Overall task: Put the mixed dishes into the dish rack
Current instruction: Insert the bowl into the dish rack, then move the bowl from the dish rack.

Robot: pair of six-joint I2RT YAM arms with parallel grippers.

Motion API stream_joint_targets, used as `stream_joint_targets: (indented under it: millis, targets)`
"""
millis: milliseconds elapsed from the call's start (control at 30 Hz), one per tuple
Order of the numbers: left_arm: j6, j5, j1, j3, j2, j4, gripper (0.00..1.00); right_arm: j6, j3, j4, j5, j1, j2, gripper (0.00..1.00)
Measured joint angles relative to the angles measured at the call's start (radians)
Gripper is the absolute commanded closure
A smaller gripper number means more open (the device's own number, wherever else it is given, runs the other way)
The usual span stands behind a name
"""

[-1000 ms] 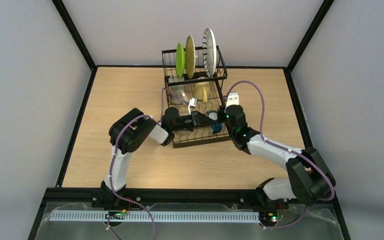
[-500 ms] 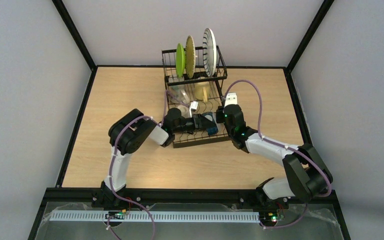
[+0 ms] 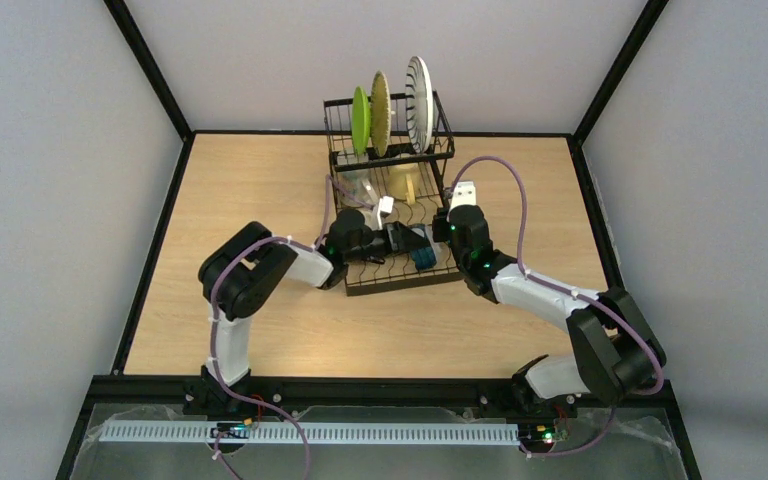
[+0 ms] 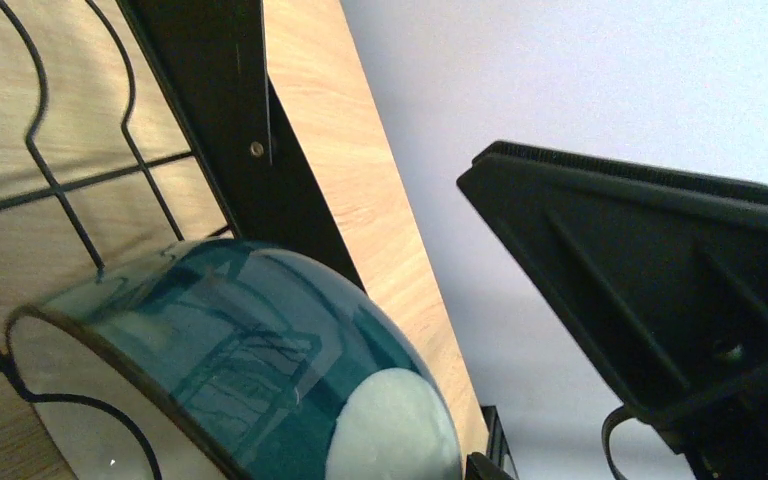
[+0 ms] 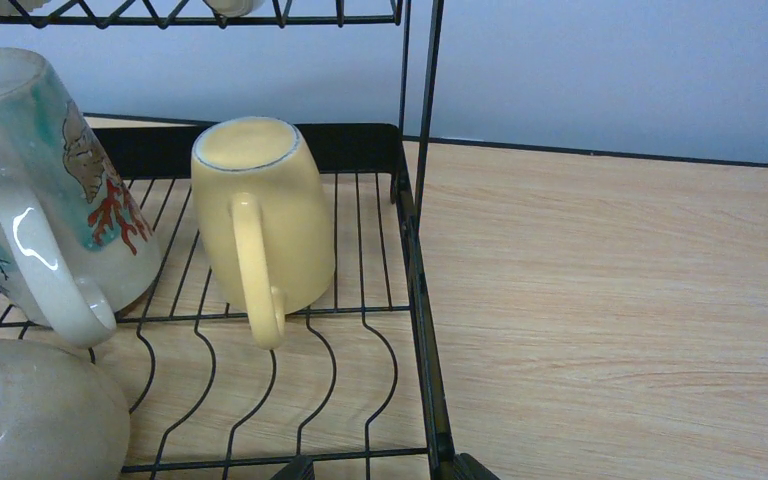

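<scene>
Three plates stood on edge in the rack's (image 3: 400,287) upper tier: green (image 3: 360,118), bamboo (image 3: 380,112) and striped (image 3: 419,100). The teal bowl (image 4: 260,350) lay on its side in the lower tray. The left arm (image 3: 290,265) reached over that tray, its jaws apart and clear of the bowl. The yellow mug (image 5: 260,215) sat upside down there beside a patterned mug (image 5: 50,190). The right arm's (image 3: 535,290) jaws stood apart at the tray's right rim, empty.

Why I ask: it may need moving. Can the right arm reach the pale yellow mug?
Probably yes: the open right gripper faces the pale yellow mug, handle toward it, nothing between them.
</scene>
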Motion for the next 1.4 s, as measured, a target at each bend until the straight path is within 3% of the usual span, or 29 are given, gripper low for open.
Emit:
stream_joint_targets:
  millis: [300,700,1067,1267,1400]
  targets:
    - [0.054,-0.111,-0.006,-0.026,-0.126,-0.128,0.14,0.005,0.010,-0.001,-0.006,0.000,-0.003,0.21]
    - [0.098,-0.174,-0.023,-0.051,-0.193,-0.251,0.13,0.011,0.010,-0.008,-0.019,-0.001,-0.029,0.21]
    - [0.130,-0.240,-0.028,-0.135,-0.360,-0.349,0.13,0.029,0.010,-0.010,-0.037,-0.001,-0.054,0.21]
    - [0.164,-0.314,-0.028,-0.142,-0.502,-0.499,0.13,0.032,0.016,-0.040,-0.062,-0.001,-0.080,0.20]
    - [0.213,-0.402,-0.028,-0.088,-0.616,-0.692,0.13,0.034,0.068,-0.078,-0.097,-0.001,-0.082,0.19]
